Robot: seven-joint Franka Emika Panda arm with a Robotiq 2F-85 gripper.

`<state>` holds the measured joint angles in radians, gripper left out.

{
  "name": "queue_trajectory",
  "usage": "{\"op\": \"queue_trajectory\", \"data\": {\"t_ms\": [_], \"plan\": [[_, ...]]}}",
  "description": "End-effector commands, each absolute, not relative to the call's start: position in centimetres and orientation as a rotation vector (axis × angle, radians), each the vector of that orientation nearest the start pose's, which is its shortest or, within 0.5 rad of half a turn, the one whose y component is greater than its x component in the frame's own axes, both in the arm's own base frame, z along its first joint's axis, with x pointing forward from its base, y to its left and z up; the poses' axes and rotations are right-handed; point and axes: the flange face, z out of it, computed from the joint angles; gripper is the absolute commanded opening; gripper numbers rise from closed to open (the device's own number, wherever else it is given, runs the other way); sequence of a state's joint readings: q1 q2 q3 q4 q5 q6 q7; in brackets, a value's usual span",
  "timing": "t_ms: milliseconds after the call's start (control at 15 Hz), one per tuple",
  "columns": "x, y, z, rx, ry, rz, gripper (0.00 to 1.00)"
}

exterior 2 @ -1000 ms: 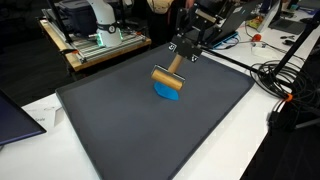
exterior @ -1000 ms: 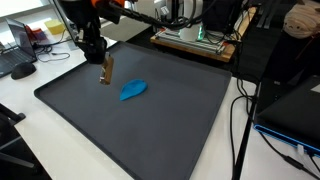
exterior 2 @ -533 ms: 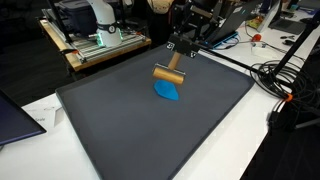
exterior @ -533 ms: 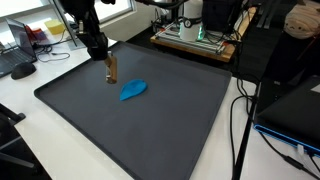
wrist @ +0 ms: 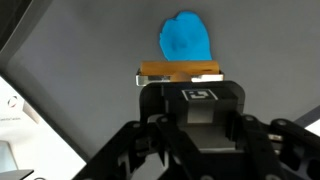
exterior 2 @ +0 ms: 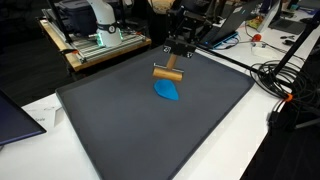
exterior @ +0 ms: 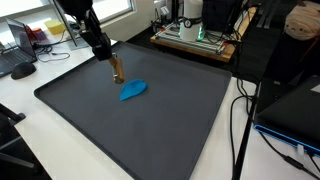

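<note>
The claw (exterior 2: 176, 60) is clamped on a small brown roller (exterior 2: 167, 72), which hangs from its tips above the upper part of the dark mat (exterior: 150, 130). In the wrist view the roller lies crosswise beyond the fingertips, gripped by its handle. Its lower edge is clear of the mat.

The roller looks like wood: probably light, stiff and not fragile, with smooth faces that could slip or swivel if pinched off-centre. The sound hold seems to be by its handle, as it is held here.

Below the roller in both exterior views lies a flat blue piece (exterior: 133, 90), the one thing on the mat. It looks thin and soft, and the roller hangs well above it.

Off the mat, on the white desk (exterior 2: 245, 140), black cables (exterior 2: 285, 85) run at the right edge of the frame. A rack (exterior 2: 100, 42) stands at upper left and a laptop (exterior 2: 15, 118) at lower left, all well apart from the claw.
</note>
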<state>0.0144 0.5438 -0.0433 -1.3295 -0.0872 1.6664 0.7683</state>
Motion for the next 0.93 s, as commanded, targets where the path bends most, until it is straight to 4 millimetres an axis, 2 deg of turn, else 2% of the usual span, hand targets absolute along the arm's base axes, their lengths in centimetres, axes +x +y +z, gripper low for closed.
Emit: {"op": "queue_trajectory", "data": {"t_ms": [0, 133, 200, 467, 867], "plan": [[68.9, -2.2, 40.4, -3.061, 1.251, 0.256, 0.48], [68.9, -2.2, 40.4, -3.06, 1.25, 0.257, 0.48], [68.9, -2.2, 40.4, -3.06, 1.25, 0.257, 0.23], [69.6, -4.6, 39.8, -2.944, 1.177, 0.427, 0.23], [70.3, -10.6, 38.8, -2.691, 1.179, 0.604, 0.23]]}}
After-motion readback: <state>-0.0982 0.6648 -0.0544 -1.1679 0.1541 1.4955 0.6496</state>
